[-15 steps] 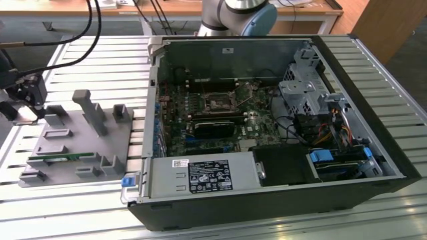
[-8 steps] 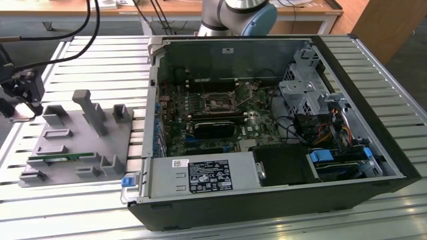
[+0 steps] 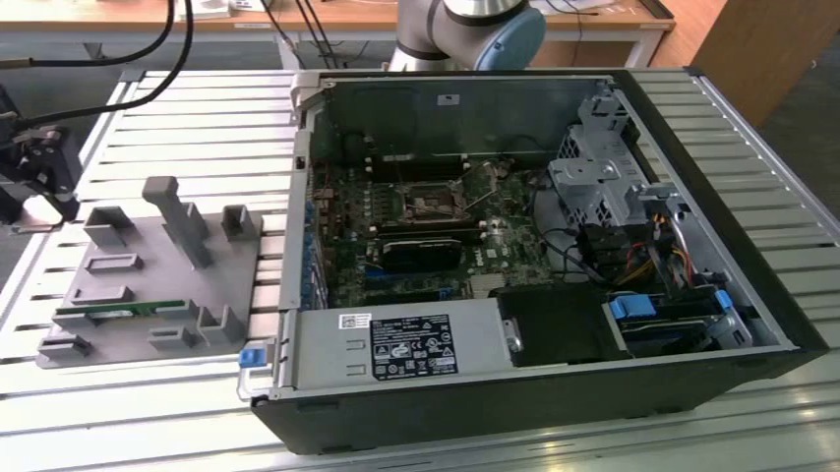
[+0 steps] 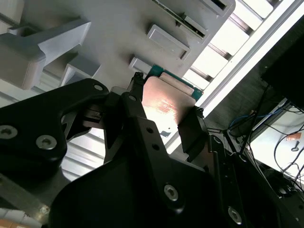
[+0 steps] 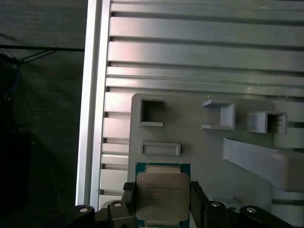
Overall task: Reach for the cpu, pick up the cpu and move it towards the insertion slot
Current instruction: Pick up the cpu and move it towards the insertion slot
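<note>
The black claw [image 5: 162, 192] grips opposite edges of the flat square silver-grey cpu [image 5: 160, 202] at the edge of the grey moulded tray [image 5: 199, 156], well apart from the shiny-framed square insertion slot [image 3: 431, 204].

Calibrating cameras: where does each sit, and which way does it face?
Exterior view: off the arm, looking down on computer case and grey tray; arm behind.
First wrist view: on the wrist, facing down past the gripper onto the cpu.
Second wrist view: on the wrist, facing along the gripper.
Both wrist views share cpu and grey tray.
</note>
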{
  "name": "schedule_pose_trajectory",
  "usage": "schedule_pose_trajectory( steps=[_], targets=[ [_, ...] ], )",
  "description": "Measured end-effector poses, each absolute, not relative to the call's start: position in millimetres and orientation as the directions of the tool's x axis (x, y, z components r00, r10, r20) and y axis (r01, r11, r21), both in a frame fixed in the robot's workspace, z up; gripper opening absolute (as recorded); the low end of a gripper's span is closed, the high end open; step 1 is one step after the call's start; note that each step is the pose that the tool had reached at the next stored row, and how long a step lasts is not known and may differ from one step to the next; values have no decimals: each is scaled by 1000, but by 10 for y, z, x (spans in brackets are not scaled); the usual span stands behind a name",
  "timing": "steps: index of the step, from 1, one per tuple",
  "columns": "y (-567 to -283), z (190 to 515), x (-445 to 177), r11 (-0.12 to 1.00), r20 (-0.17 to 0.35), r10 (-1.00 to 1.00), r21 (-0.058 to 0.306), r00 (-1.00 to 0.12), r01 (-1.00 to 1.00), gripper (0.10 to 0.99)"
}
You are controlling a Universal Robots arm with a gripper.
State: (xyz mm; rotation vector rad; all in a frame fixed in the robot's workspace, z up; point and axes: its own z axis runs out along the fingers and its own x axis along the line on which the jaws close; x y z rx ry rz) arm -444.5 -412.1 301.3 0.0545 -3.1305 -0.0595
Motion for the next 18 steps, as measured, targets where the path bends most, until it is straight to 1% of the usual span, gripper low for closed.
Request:
schedule_pose_trajectory(
  steps=[18],
  targets=[
    [-4110, 3217, -4445, 999, 9, -35, 38, -999, -35, 541]
  ],
)
